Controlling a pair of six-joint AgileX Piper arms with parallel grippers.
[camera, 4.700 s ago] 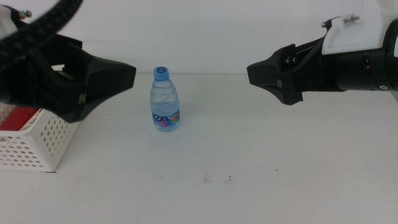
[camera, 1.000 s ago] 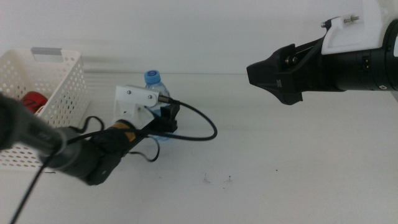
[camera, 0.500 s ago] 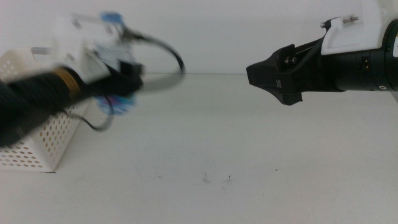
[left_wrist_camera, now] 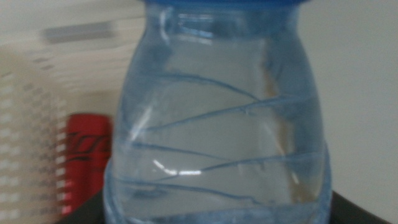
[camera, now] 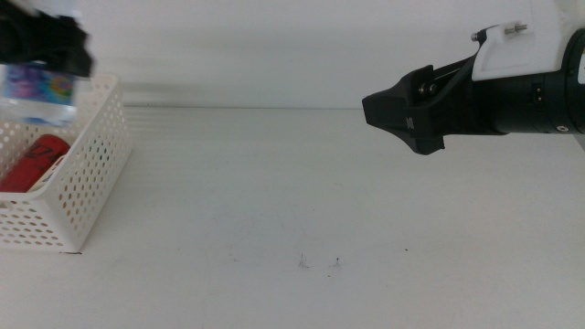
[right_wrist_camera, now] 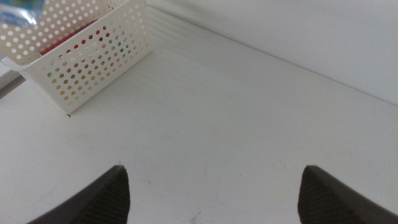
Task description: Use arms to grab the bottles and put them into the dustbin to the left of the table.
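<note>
My left gripper (camera: 47,50) is at the far left, shut on the clear water bottle (camera: 37,93) with a blue cap, and holds it just above the white perforated dustbin (camera: 87,174). In the left wrist view the bottle (left_wrist_camera: 217,124) fills the picture, with the dark jaws at its base. The red can (camera: 32,160) lies inside the dustbin and also shows in the left wrist view (left_wrist_camera: 87,162). The yellow tea bottle is not clearly in view. My right gripper (camera: 395,114) hovers open and empty over the table's right side.
The white table (camera: 302,201) carries a few small dark specks (camera: 320,263) near the front middle. The right wrist view shows the dustbin (right_wrist_camera: 93,59) far off across the bare tabletop (right_wrist_camera: 236,124).
My left gripper closed on the water bottle where it stood, lifted it and swung it left to above the dustbin. The right arm has not moved.
</note>
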